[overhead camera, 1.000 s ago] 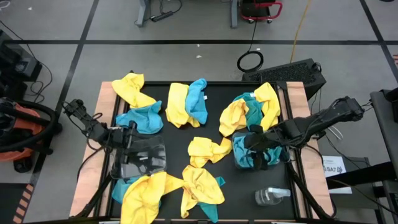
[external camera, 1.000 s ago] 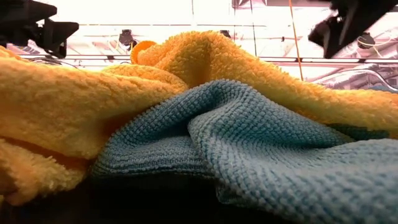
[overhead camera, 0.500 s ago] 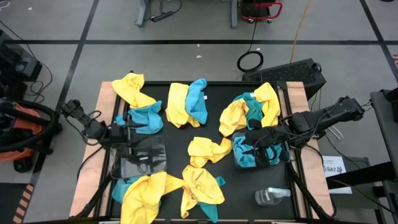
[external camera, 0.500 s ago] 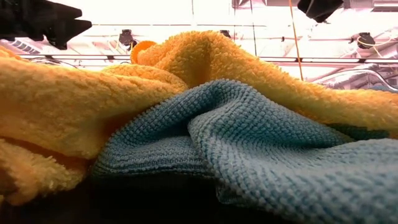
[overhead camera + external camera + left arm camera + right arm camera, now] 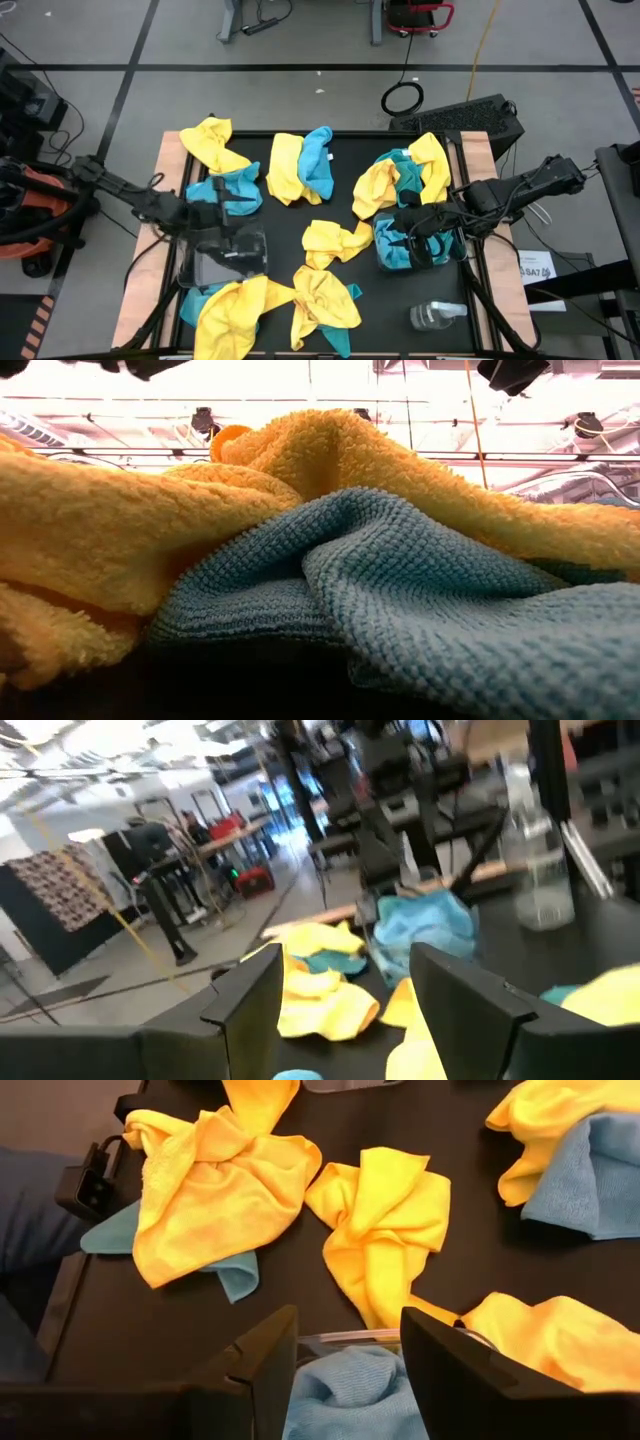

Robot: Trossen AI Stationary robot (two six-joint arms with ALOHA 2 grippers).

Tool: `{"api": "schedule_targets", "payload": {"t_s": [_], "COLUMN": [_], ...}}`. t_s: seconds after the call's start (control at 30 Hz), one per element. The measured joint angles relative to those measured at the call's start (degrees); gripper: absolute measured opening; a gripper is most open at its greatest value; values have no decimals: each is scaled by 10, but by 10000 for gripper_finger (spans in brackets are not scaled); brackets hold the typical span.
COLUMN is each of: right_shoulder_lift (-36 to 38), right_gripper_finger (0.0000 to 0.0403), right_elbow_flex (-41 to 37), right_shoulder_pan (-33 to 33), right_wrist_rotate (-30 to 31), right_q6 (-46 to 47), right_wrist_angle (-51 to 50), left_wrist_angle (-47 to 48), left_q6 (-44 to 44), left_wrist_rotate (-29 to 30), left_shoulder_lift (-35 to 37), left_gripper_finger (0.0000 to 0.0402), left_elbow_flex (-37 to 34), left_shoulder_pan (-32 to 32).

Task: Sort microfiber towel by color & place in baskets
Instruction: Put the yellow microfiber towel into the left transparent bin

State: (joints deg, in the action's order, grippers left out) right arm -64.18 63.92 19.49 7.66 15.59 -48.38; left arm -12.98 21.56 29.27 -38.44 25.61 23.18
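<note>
Sorting has barely begun. The right basket (image 5: 415,245) at four o'clock holds only blue cloth, with the right pincer (image 5: 408,222) open and empty above it. The left basket (image 5: 224,257) looks empty, the left pincer (image 5: 222,205) open beside it. Most towels (image 5: 330,240) still litter the desk (image 5: 290,215).

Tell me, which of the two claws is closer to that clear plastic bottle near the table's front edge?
The right one. The right gripper hangs over the basket of blue towels, just behind the bottle; the left gripper is far across the table over the other basket.
</note>
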Motion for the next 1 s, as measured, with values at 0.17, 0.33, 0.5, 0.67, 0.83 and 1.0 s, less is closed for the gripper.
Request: {"api": "schedule_targets", "payload": {"t_s": [0.17, 0.33, 0.5, 0.67, 0.83, 1.0], "right_shoulder_lift": [0, 0, 0, 0, 0, 0], "right_gripper_finger": [171, 171, 171, 171, 171, 171], "right_elbow_flex": [0, 0, 0, 0, 0, 0], "right_shoulder_pan": [0, 1, 3, 11, 13, 13], "right_wrist_rotate": [-1, -6, -19, -18, -18, -17], "right_q6": [8, 30, 42, 32, 32, 19], "right_wrist_angle": [-8, -45, -70, -71, -74, -73], "left_wrist_angle": [3, 3, -10, 17, 116, 149], "left_q6": [0, -22, -62, -67, -76, -77], "left_wrist_rotate": [-65, -142, -232, -237, -242, -278], "left_shoulder_lift": [-157, -284, -388, -456, -480, -518], "left_gripper_finger": [225, 225, 225, 225, 225, 225], "left_elbow_flex": [74, 128, 175, 222, 262, 321], "left_shoulder_pan": [-57, -119, -166, -185, -187, -190]}}
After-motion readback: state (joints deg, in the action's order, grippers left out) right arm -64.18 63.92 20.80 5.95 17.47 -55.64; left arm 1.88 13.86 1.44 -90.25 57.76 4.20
